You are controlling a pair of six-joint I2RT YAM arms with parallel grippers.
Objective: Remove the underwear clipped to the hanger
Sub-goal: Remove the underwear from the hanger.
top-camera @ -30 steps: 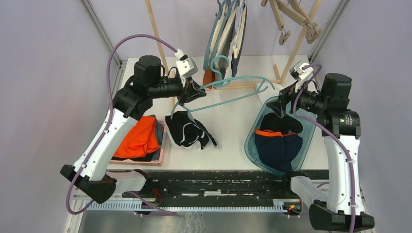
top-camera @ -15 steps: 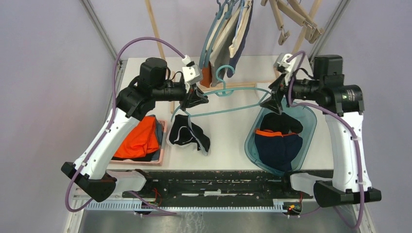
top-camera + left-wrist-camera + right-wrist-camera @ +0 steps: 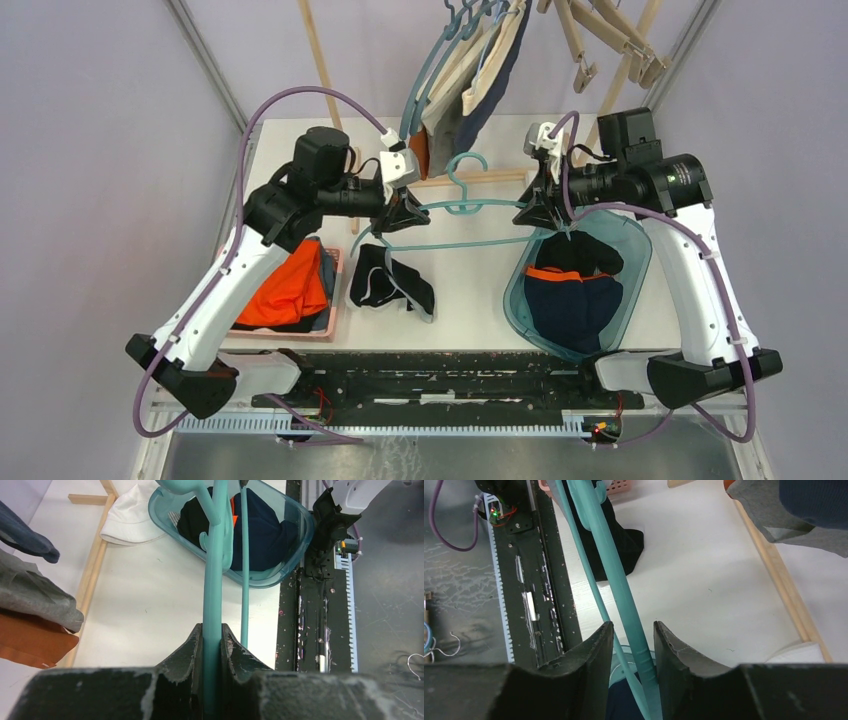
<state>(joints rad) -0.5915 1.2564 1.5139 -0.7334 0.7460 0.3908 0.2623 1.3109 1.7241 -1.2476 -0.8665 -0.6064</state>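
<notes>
A teal hanger (image 3: pixel 470 206) is held level over the table between my two arms. My left gripper (image 3: pixel 404 212) is shut on its left part, and the bar (image 3: pixel 215 555) is pinched between both fingers. My right gripper (image 3: pixel 540 212) straddles the right end. The bar (image 3: pixel 609 545) lies against one finger, with a gap to the other finger (image 3: pixel 594 650). Black underwear with white trim (image 3: pixel 390 285) hangs below the hanger's left end and partly rests on the table. Its clip is not clear. More underwear, navy, black and orange (image 3: pixel 572 290), lies in the teal bin (image 3: pixel 515 290).
A pink tray (image 3: pixel 334 300) with a folded orange cloth (image 3: pixel 285 290) sits at the left. Garments on teal hangers (image 3: pixel 470 70) hang from a wooden rack at the back, with wooden clip hangers (image 3: pixel 600 40) at the back right. A white cloth (image 3: pixel 125 520) lies behind the bin.
My left gripper moved slightly towards the front. My right gripper moved left from over the bin to the hanger's right end, and its jaws narrowed round the bar. The black underwear shifted slightly towards the front.
</notes>
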